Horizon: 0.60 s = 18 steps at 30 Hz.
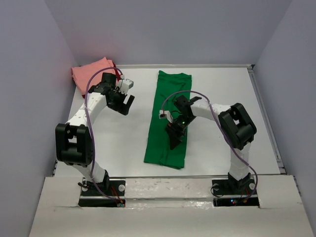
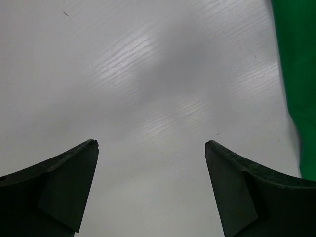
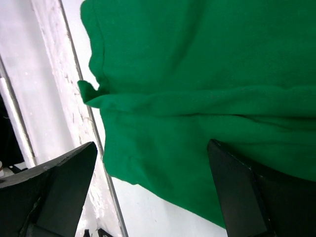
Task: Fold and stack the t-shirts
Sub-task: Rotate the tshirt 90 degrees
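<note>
The bright green t-shirt [image 1: 170, 116] lies as a long narrow strip down the middle of the table, folded lengthwise. A salmon pink t-shirt [image 1: 91, 74] sits folded in the back left corner. My left gripper [image 1: 127, 102] hangs open over bare table between the two shirts. In its wrist view the left gripper [image 2: 151, 143] has nothing between its fingers, and the green shirt [image 2: 296, 74] shows at the right edge. My right gripper [image 1: 174, 138] hovers open over the near half of the green strip. In its wrist view the right gripper [image 3: 150, 145] spans the green shirt's [image 3: 197, 74] near edge without touching it.
The white table [image 1: 118, 143] has a raised rim [image 1: 266, 113] on the right and grey walls on three sides. A white ledge [image 3: 54, 74] runs along the near edge by the shirt's end. Both arm bases [image 1: 101, 190] stand at the near edge.
</note>
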Available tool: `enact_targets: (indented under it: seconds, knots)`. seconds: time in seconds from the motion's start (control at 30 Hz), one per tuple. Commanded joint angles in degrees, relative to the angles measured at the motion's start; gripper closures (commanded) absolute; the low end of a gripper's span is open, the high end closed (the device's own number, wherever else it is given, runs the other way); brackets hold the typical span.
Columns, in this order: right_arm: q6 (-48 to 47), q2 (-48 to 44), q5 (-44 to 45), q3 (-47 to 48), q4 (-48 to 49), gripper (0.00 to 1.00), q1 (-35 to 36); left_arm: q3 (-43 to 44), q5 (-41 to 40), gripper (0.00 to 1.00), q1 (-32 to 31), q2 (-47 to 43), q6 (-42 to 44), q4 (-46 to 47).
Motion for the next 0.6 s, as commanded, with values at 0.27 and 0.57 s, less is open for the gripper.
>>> enact_targets:
  seconds: [0.27,0.57]
  knots:
    - [-2.50,-3.43,19.41,-1.65,-2.43,0.00,-3.65,0.78,1.65,0.01,0.29,-3.04,0.86,-1.69]
    - [-2.15,-2.99,25.03,-0.33,-1.99,0.00,-5.50,1.30,2.09,0.01,0.38,-3.04,1.12,-1.95]
